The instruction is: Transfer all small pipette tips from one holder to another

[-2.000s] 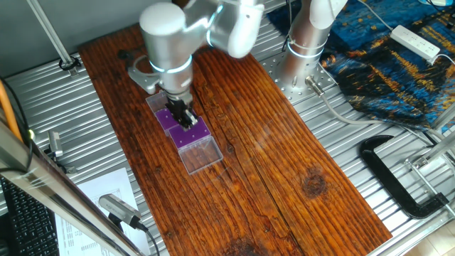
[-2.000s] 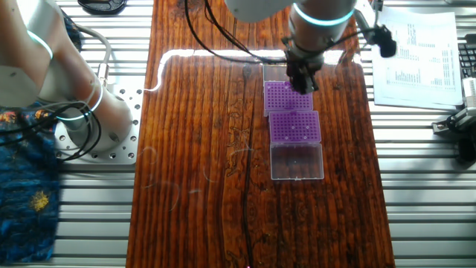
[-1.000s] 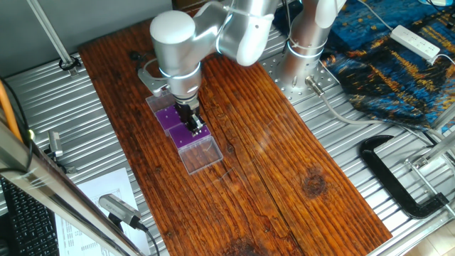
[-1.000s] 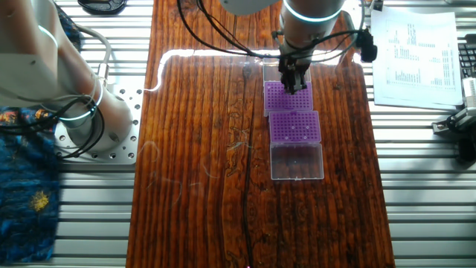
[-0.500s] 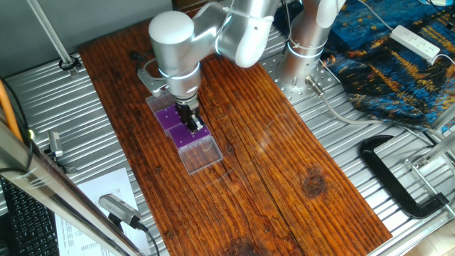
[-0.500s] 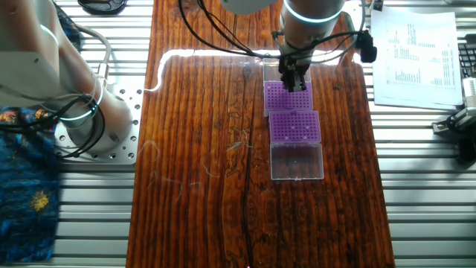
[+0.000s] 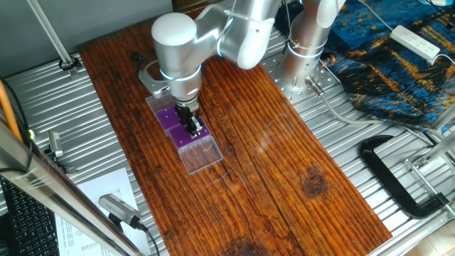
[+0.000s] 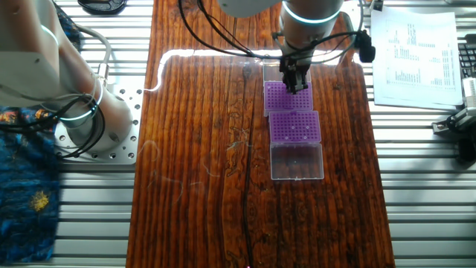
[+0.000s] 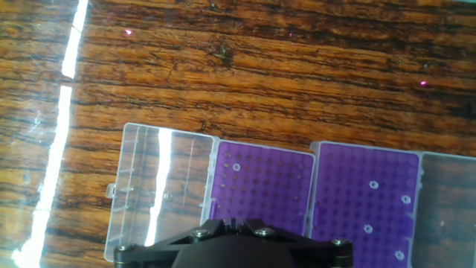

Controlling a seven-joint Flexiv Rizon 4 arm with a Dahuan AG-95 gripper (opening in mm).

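Note:
Two purple holders sit side by side, each in a clear hinged box. In the hand view the left holder (image 9: pixel 260 195) carries one small pipette tip (image 9: pixel 236 167). The right holder (image 9: pixel 363 212) carries several tips (image 9: pixel 373 185). My gripper (image 9: pixel 232 221) hangs over the left holder, its fingers drawn close together, and no tip shows between them. In the fixed views the gripper (image 7: pixel 192 128) (image 8: pixel 295 83) is over the far holder (image 8: pixel 286 99) in one and the near holder (image 8: pixel 294 126) in the other.
The open clear lids lie at both ends of the row, one far (image 9: pixel 160 192) and one near (image 8: pixel 297 161). The holders rest on a wooden board (image 7: pixel 284 156). A second arm's base (image 8: pixel 82 112) stands to the side. Papers (image 8: pixel 416 52) and a clamp (image 7: pixel 398 178) lie off the board.
Over two seconds the gripper has shifted slightly across the left holder, toward the arm's base. In the last half second it has barely moved.

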